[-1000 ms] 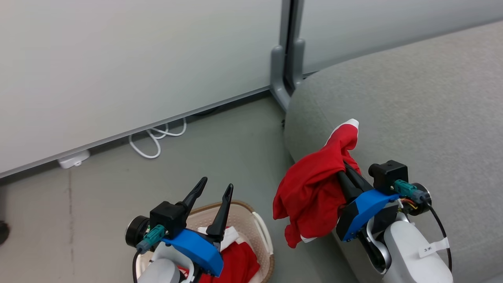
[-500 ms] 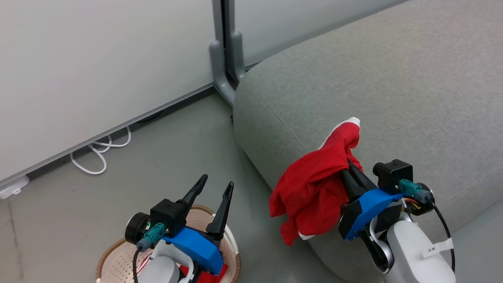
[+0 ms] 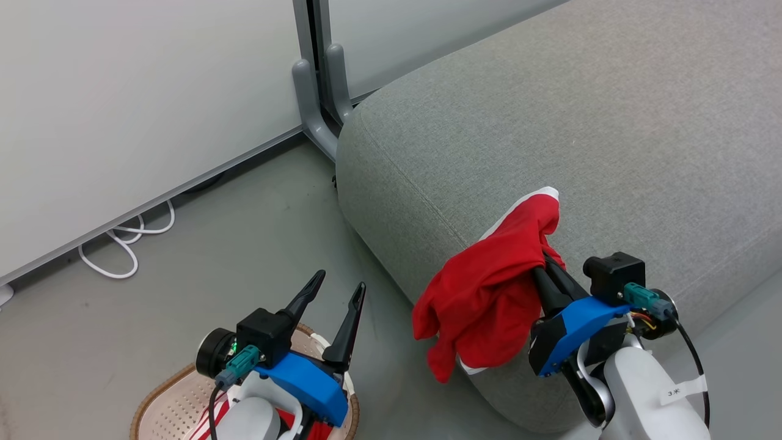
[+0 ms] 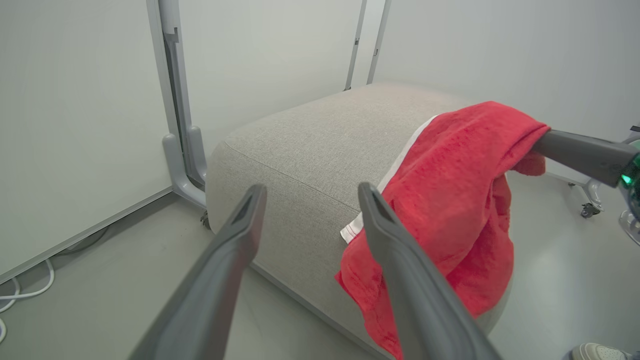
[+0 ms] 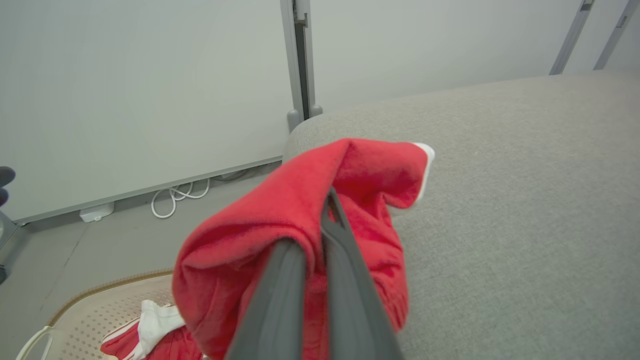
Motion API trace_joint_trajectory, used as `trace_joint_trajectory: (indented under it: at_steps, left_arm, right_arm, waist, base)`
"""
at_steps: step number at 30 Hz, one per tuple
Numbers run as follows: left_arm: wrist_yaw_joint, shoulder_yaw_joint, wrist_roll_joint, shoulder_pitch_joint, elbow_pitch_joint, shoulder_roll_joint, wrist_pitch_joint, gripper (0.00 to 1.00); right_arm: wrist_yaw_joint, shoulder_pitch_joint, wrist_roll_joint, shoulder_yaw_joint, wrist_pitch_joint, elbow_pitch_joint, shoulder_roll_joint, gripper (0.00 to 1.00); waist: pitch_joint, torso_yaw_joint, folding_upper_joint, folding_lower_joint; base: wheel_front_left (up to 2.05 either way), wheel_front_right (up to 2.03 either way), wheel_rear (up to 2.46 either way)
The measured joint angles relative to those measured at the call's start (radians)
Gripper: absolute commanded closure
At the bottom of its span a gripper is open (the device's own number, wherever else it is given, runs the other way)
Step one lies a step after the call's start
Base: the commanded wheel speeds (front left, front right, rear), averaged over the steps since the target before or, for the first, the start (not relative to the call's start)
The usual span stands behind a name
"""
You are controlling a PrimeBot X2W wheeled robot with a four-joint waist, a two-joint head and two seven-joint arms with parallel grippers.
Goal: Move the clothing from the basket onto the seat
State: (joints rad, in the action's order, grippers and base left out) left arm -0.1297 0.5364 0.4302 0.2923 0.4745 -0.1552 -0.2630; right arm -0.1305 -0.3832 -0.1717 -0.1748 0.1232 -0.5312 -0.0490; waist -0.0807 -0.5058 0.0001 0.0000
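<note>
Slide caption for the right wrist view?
Right gripper, fingers shut on a soft red garment at the edge of the grey upholstered seat; red-and-white garment lies in cream perforated basket.

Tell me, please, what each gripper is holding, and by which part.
The right gripper is shut on a bunched fold of the red garment, the rest hanging at the edge of the seat. The left gripper is open, holding nothing.

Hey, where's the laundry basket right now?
In the head view, the basket sits on the floor at the bottom left, beneath the open left pincer and left of the seat, with a red-and-white garment inside it.
</note>
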Motion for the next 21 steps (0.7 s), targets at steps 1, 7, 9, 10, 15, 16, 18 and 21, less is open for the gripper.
trace_joint_trajectory:
  at_steps: [1, 7, 9, 10, 15, 16, 18, 21]
  left_arm:
    - [0.000, 0.001, 0.000, 0.000, 0.000, -0.001, 0.000, 0.00]
    - [0.000, 0.012, 0.001, 0.002, 0.000, -0.005, 0.000, 0.00]
    - [0.000, 0.016, 0.001, 0.004, -0.002, -0.007, 0.000, 0.00]
    - [0.000, 0.017, 0.001, 0.006, -0.003, -0.008, 0.000, 0.00]
    - [0.000, 0.023, 0.000, 0.021, -0.011, -0.020, 0.000, 0.00]
    - [0.000, 0.026, -0.002, 0.024, -0.014, -0.022, 0.000, 0.00]
    - [0.000, 0.032, -0.008, 0.041, -0.020, -0.026, 0.000, 0.00]
    - [0.000, 0.045, -0.015, 0.069, -0.031, -0.036, 0.000, 0.00]
  right_arm:
    - [0.000, 0.000, 0.000, 0.001, 0.000, 0.000, 0.000, 1.00]
    - [0.000, 0.001, -0.007, 0.015, 0.001, 0.003, 0.000, 1.00]
    - [0.000, -0.001, -0.014, 0.023, 0.002, 0.004, 0.000, 1.00]
    - [0.000, -0.004, -0.016, 0.027, 0.001, 0.004, 0.000, 1.00]
    - [0.000, -0.066, -0.003, 0.076, 0.000, 0.002, 0.000, 1.00]
    - [0.000, -0.083, 0.008, 0.094, -0.002, 0.000, 0.000, 1.00]
    - [0.000, -0.121, 0.022, 0.127, -0.004, -0.006, -0.001, 1.00]
    - [0.000, -0.191, 0.037, 0.180, -0.009, -0.015, -0.021, 1.00]
  waist:
    - [-0.001, 0.001, 0.0000, 0.0000]
    - [-0.009, 0.016, 0.0000, 0.0000]
    - [-0.015, 0.022, 0.0000, 0.0000]
    - [-0.019, 0.025, 0.0000, 0.0000]
    - [-0.046, 0.040, -0.0001, 0.0000]
    - [-0.054, 0.044, -0.0001, 0.0000]
    - [-0.072, 0.054, 0.0000, 0.0000]
    - [-0.105, 0.074, 0.0000, 0.0000]
  base:
    - [0.00, 0.00, 0.00]
    - [0.00, 0.00, 0.00]
    - [0.00, 0.00, 0.00]
    - [0.00, 0.00, 0.00]
    - [0.00, 0.00, 0.00]
    - [0.00, 0.00, 0.00]
    - [0.00, 0.00, 0.00]
    - [0.00, 0.00, 0.00]
